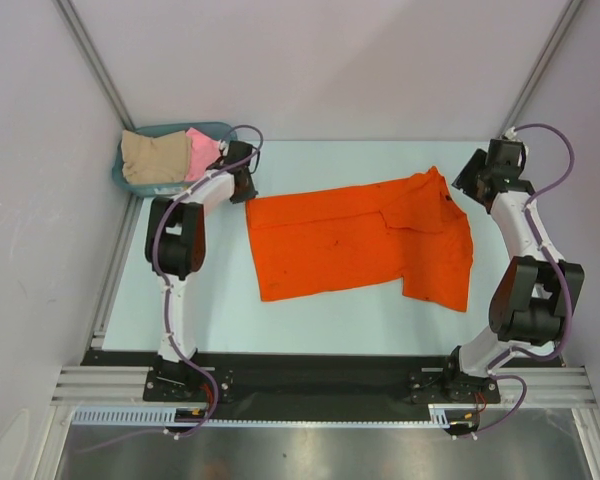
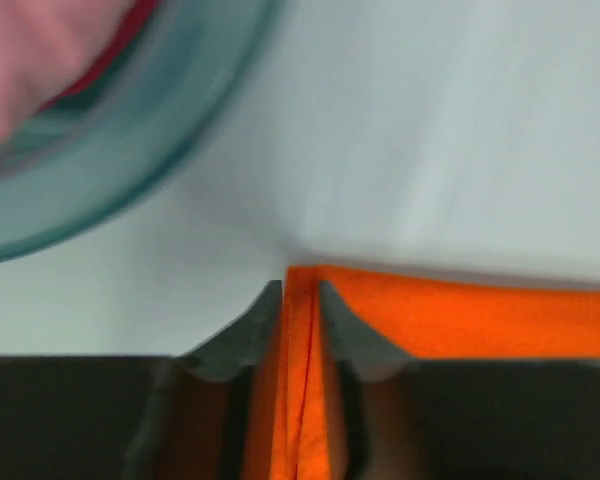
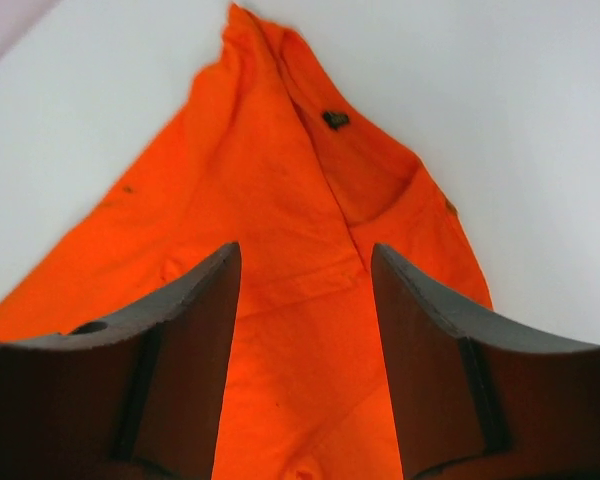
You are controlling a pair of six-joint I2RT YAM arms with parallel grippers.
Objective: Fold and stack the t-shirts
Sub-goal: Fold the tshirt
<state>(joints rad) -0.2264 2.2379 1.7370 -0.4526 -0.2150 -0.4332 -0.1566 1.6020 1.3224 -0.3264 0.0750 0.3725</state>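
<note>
Left gripper (image 2: 300,292) pinched tight on orange t-shirt (image 1: 350,240) corner, right gripper (image 3: 305,265) spread wide above collar end, gripping nothing, shirt flat on table (image 1: 210,305), pink t-shirt (image 1: 202,152) and beige t-shirt (image 1: 155,157) in teal basket (image 1: 210,126), far-left corner.

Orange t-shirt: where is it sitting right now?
In the top view the orange t-shirt lies spread across the middle of the table. The left gripper pinches its far left corner beside the teal basket; the right gripper is open over its collar end.
</note>
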